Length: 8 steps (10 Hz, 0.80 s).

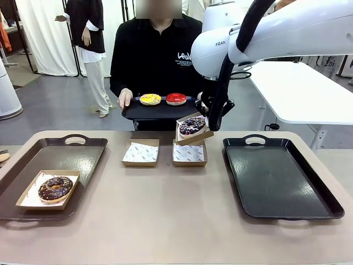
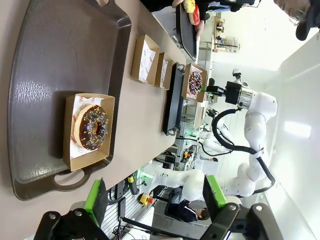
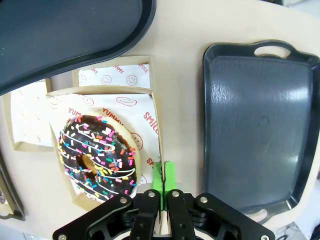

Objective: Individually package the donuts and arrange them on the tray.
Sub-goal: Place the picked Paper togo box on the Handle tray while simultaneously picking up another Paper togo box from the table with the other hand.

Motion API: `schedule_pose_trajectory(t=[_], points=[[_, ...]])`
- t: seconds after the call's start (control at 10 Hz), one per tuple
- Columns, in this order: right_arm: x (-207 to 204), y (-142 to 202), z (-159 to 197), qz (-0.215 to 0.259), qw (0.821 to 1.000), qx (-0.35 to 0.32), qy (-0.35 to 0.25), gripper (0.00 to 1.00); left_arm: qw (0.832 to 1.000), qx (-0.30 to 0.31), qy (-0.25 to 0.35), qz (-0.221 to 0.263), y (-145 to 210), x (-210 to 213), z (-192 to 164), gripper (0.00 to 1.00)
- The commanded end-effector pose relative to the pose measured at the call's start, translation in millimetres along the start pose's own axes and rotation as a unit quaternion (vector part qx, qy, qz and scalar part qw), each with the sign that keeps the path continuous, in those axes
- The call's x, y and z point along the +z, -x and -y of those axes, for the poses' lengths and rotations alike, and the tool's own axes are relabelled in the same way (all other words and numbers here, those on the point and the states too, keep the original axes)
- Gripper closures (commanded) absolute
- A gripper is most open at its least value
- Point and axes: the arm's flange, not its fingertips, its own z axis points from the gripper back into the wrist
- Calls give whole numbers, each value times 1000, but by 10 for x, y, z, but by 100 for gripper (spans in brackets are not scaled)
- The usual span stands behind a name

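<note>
My right gripper (image 1: 208, 119) (image 3: 163, 176) is shut on the side wall of a brown paper-lined box (image 3: 150, 107), which hangs tilted above the table. In that box lies the dark sprinkled donut (image 1: 192, 126) (image 3: 97, 157) (image 2: 194, 81). A chocolate-glazed donut (image 1: 54, 188) (image 2: 91, 127) sits in its own box on the brown tray (image 1: 33, 160) (image 2: 45, 55) at the left. My left gripper (image 2: 155, 200) hovers open well back from that tray, holding nothing. Across the table, a person holds a black tray (image 1: 138, 112) carrying the yellow-iced donut (image 1: 150, 99) and the red-iced donut (image 1: 176, 99).
Two empty lined boxes (image 1: 140, 153) (image 1: 190, 154) stand side by side at the table's middle, the right one directly under the lifted box. An empty black tray (image 1: 278, 176) (image 3: 260, 125) lies at the right. A white table (image 1: 300, 91) stands behind at the right.
</note>
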Motion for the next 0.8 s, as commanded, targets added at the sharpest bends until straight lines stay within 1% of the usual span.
schedule_pose_trajectory(t=[0.0,0.1,0.2,0.3,0.4,0.5,0.7], points=[[-3,12,15,-1,1000,-1,-1,100,1000,-4,2,0,13,21,-11,0],[0,0,0,0,1000,0,0,98,1000,0,0,0,0,0,0,0],[61,115,86,-9,1000,19,-3,98,1000,6,-10,-12,-48,-48,73,0],[175,262,225,-13,999,31,-7,98,999,-2,-46,-30,-142,-130,222,0],[305,490,403,-16,999,46,-2,98,996,-10,-76,-37,-227,-209,414,0],[439,739,648,-14,999,49,9,98,993,-10,-95,-65,-385,-333,671,0],[555,1112,1090,-18,999,30,5,98,984,-29,-150,-93,-565,-710,1085,0]])
